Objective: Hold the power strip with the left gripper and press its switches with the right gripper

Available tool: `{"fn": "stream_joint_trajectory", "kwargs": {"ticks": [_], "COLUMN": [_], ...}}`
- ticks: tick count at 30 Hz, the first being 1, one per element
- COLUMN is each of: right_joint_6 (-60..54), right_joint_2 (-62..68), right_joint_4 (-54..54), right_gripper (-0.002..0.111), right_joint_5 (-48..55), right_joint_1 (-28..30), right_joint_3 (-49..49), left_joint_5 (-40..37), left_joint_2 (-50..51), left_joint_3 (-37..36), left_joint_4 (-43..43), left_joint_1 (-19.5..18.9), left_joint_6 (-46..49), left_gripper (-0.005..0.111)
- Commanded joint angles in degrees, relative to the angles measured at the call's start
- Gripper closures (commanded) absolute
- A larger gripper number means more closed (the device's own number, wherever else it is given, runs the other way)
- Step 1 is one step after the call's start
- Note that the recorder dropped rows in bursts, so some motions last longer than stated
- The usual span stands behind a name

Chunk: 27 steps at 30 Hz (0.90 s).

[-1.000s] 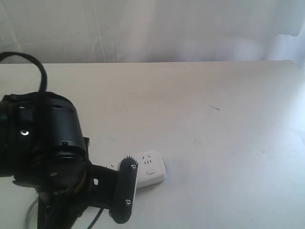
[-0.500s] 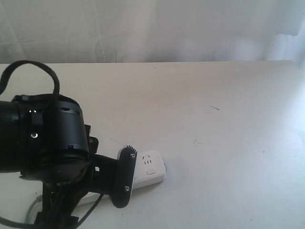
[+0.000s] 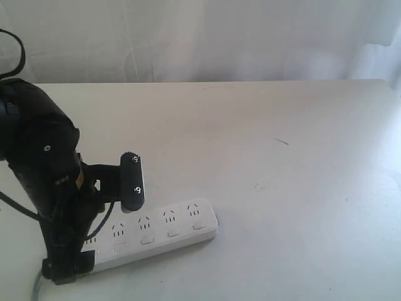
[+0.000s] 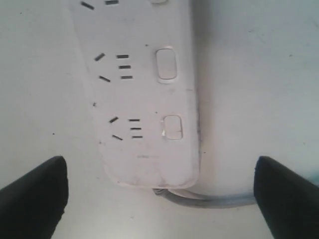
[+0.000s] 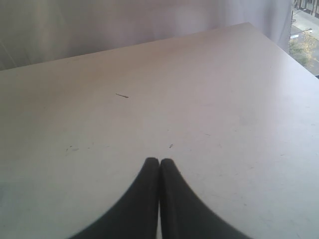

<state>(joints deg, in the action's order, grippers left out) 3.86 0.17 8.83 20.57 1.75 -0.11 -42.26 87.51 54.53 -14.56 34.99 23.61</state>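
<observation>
The white power strip [image 3: 156, 233] lies flat near the table's front left, with its row of switches [image 3: 172, 232] along the near side. My left gripper [image 3: 94, 229] hangs over the strip's cord end and is open, its black fingers [image 3: 132, 182] spread wide. In the left wrist view the strip's rounded end [image 4: 144, 114], two switches [image 4: 173, 127] and the grey cord [image 4: 219, 200] lie between the spread fingertips [image 4: 35, 194], touched by neither. My right gripper [image 5: 159, 163] is shut on nothing above bare table and is out of the exterior view.
The white table [image 3: 282, 157] stretches to the right and back, with a small dark mark [image 3: 281, 141] on it. A pale curtain [image 3: 207, 37] closes off the back. The table's far corner and edge [image 5: 271, 42] show in the right wrist view.
The left arm has drawn back to the left and turned, uncovering most of the strip it hid before. The strip has not moved.
</observation>
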Motion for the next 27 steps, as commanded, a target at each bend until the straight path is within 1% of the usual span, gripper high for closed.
{"fn": "stream_joint_trajectory", "kwargs": {"ticks": [1, 3, 11, 16, 19, 22, 27], "right_joint_6": [0.29, 0.29, 0.29, 0.29, 0.29, 0.29, 0.29], "right_joint_2": [-0.17, -0.17, -0.17, -0.17, -0.17, -0.17, -0.17], "right_joint_4": [-0.05, -0.05, -0.05, -0.05, -0.05, -0.05, -0.05], "right_gripper": [0.108, 0.108, 0.108, 0.108, 0.108, 0.108, 0.108], "right_joint_5": [-0.4, -0.4, -0.4, -0.4, -0.4, -0.4, -0.4], "right_joint_1": [-0.06, -0.06, -0.06, -0.06, -0.06, -0.06, -0.06], "right_joint_3": [0.11, 0.11, 0.11, 0.11, 0.11, 0.11, 0.11], "left_joint_5": [1.99, 2.71, 4.09, 3.59, 4.94, 7.05, 7.84], "left_joint_2": [-0.15, -0.04, 0.09, 3.45, 6.04, 7.43, 8.12], "left_joint_3": [0.26, 0.26, 0.26, 0.26, 0.26, 0.26, 0.26], "left_joint_4": [1.99, 3.13, 3.38, 3.38, 2.75, 2.31, 3.91], "left_joint_1": [-1.1, -1.1, -1.14, -1.14, -1.23, -2.44, -7.08], "left_joint_6": [2.92, 5.01, 6.67, 6.67, 6.56, 6.4, 5.97], "left_gripper": [0.002, 0.002, 0.002, 0.002, 0.002, 0.002, 0.002]}}
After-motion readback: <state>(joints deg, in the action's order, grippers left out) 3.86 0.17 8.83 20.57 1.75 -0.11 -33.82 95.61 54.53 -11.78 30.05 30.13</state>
